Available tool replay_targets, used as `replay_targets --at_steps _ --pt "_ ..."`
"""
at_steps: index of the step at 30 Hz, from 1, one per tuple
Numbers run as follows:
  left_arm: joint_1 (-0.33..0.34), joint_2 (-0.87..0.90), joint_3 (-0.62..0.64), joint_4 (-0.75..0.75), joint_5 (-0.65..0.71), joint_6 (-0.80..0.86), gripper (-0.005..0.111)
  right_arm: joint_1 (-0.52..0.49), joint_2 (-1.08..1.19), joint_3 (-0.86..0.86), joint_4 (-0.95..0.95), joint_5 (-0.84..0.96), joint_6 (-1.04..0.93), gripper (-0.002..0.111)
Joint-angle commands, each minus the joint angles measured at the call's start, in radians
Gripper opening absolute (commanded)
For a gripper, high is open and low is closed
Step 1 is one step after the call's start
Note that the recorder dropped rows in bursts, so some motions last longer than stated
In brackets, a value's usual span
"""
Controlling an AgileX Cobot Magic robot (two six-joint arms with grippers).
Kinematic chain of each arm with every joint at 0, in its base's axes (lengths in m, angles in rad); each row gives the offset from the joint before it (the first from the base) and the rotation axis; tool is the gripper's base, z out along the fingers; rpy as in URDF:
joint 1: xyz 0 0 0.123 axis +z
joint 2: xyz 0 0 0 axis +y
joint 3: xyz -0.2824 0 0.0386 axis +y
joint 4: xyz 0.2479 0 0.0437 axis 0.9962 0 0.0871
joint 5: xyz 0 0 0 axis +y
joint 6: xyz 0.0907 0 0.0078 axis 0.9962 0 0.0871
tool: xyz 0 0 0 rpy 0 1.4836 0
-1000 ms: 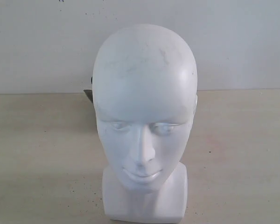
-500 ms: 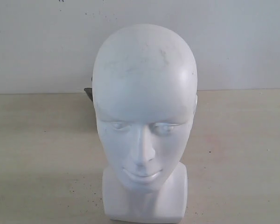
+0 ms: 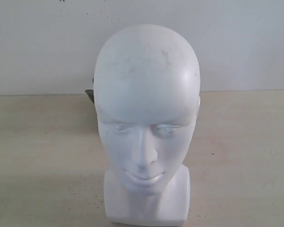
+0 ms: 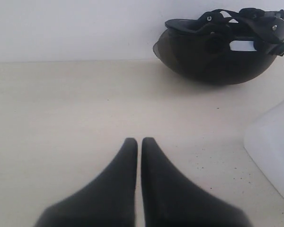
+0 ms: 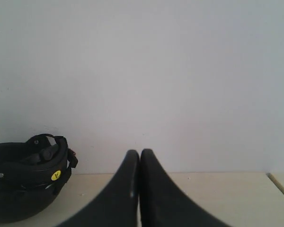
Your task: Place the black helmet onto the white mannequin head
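- The helmet (image 4: pixel 213 56) lies upside down on the surface (image 4: pixel 61 104), with its rounded shell down and its straps (image 4: pixel 241 16) on top. It sits close to the back wall (image 5: pixel 180 71).
- In the left wrist view the helmet sits in the upper right of the frame, beyond the left jaws and off to their right. Its long axis runs across the frame, with the visor end towards the left.
- In the right wrist view the helmet sits in the lower left corner, cut off by the frame edge.
- The head (image 3: pixel 146 118) stands upright in the middle of the exterior view, bare and facing the camera. Only a dark sliver of the helmet shows past its left edge, so the helmet lies behind it.
- The left wrist view catches the head's white base at the right edge, nearer than the helmet and apart from it.
- The left jaws are pressed nearly together with nothing between them, and the right jaws are pressed together and empty too.
- Neither arm shows in the exterior view. The left arm points low along the surface, and the right arm points at the wall.
- You probably have the fuller view and the shorter reach from the left arm.
- You will need to spread the jaws before reaching for the rim.
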Motion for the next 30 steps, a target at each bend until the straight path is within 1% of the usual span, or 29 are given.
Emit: replay_targets --at_steps 1,5,9,12,18,21,24,25,28,30 --pt "0.001 -0.003 0.004 -0.007 -0.002 0.001 0.004 -0.004 0.058 -0.007 -0.001 -0.053 0.004 0.0" --pt "0.001 -0.003 0.004 -0.007 -0.002 0.001 0.004 -0.004 0.205 -0.052 -0.001 -0.039 0.004 0.0" --pt "0.001 -0.003 0.004 -0.007 -0.002 0.001 0.004 -0.004 0.446 -0.188 -0.001 -0.006 0.006 0.0" --pt "0.001 -0.003 0.004 -0.007 -0.002 0.001 0.004 -0.004 0.632 -0.362 -0.001 0.078 0.006 0.0" --pt "0.001 -0.003 0.004 -0.007 -0.002 0.001 0.004 -0.004 0.972 -0.761 0.065 0.357 0.008 0.0" --pt "0.001 -0.003 0.004 -0.007 -0.002 0.001 0.004 -0.004 1.115 -0.957 0.148 0.457 -0.017 0.0" --pt "0.001 -0.003 0.004 -0.007 -0.002 0.001 0.004 -0.004 1.234 -1.118 0.291 0.568 -0.119 0.0" --pt "0.001 -0.003 0.004 -0.007 -0.002 0.001 0.004 -0.004 1.282 -1.182 0.367 0.617 -0.184 0.0" --pt "0.001 -0.003 0.004 -0.007 -0.002 0.001 0.004 -0.004 1.388 -1.316 0.49 0.74 -0.269 0.0" --pt "0.001 -0.003 0.004 -0.007 -0.002 0.001 0.004 -0.004 1.449 -1.381 0.506 0.796 -0.266 0.0"
